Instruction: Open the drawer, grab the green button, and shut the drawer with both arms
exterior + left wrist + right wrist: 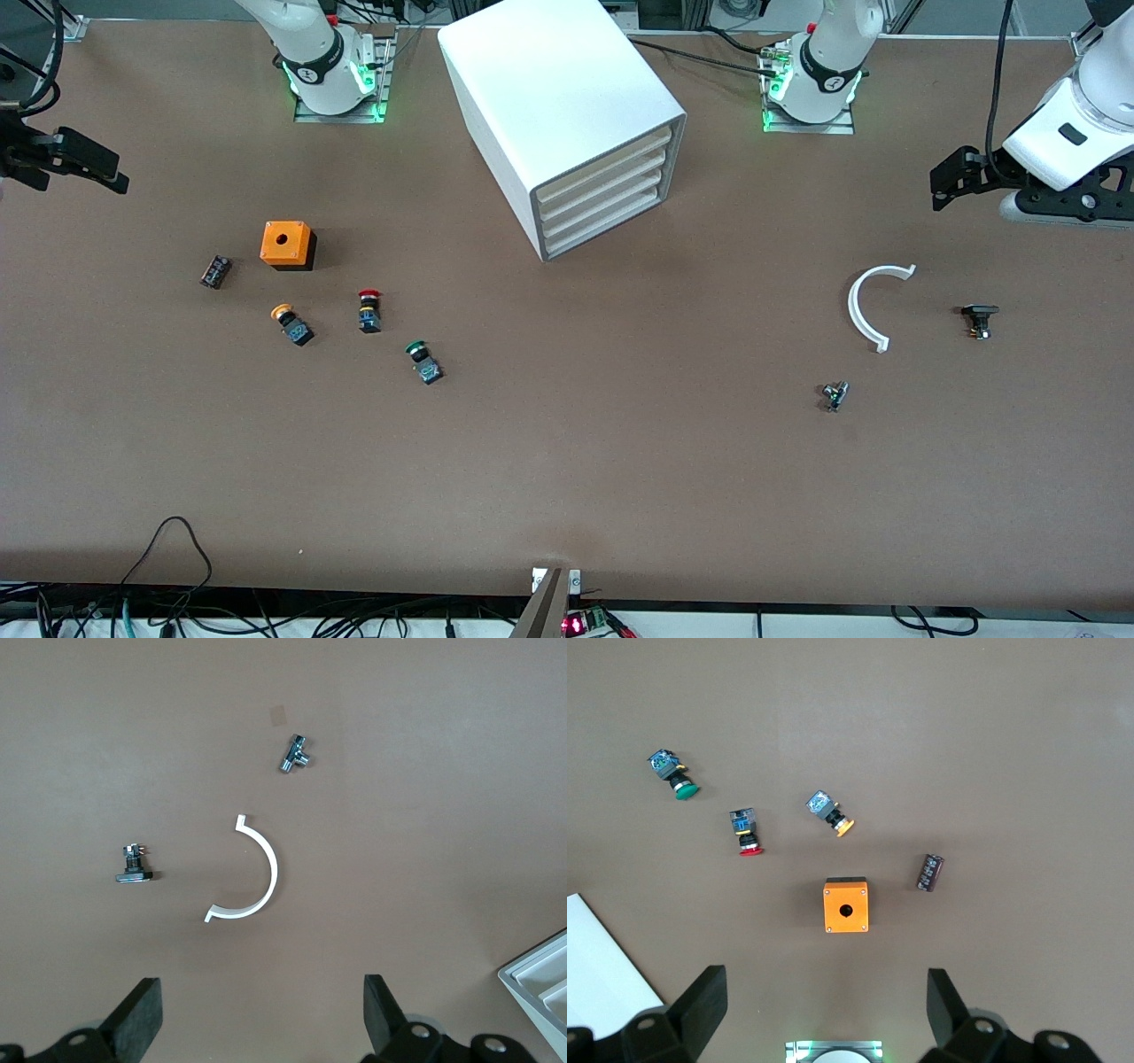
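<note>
You saw the drawer (608,224) closed, the button (423,361) lying on the tabletop (567,461) (nearer the camera), and left pincer (263,1019) and right pincer (826,1014) both spread apart, waiting

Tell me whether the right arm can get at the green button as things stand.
Probably yes. The green button lies in the open toward the right arm's end of the table, apart from the red button. The right gripper, open, is up at that end, nothing between.
</note>
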